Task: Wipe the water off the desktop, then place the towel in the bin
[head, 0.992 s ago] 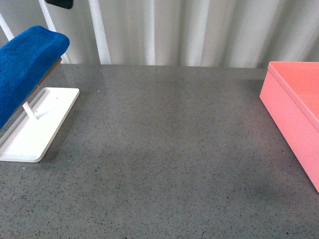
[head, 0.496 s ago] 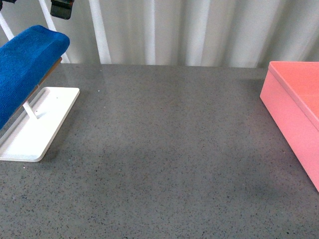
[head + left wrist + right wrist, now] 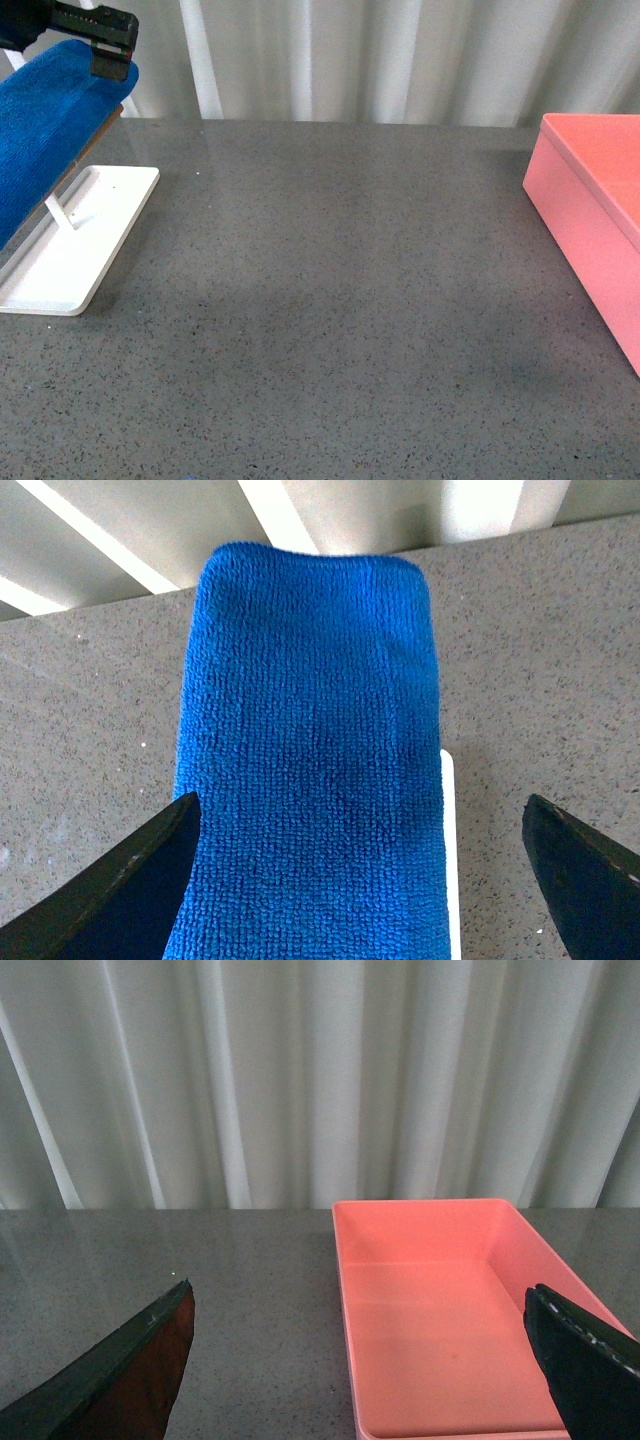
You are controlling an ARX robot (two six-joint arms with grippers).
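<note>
Left claw (image 3: pixel 361 798) spread wide over towel (image 3: pixel 300 710), its lower end cut off, tray (image 3: pixel 95 225) seemingly beneath, bin (image 3: pixel 590 215) cropped.

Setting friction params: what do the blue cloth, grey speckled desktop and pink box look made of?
Blue fuzzy cloth: looped pile, likely microfibre. Grey speckled desktop: stone-like, slightly glossy, faint reflections. Salmon-pink rectangular box: smooth matte walls, probably plastic.

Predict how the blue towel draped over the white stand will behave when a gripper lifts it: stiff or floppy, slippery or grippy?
Probably floppy: the towel curves over the white stand and hangs down, so it should sag from the left gripper rather than hold its shape. Likely easy to grip: its looped, fuzzy pile looks soft, not slick.
</note>
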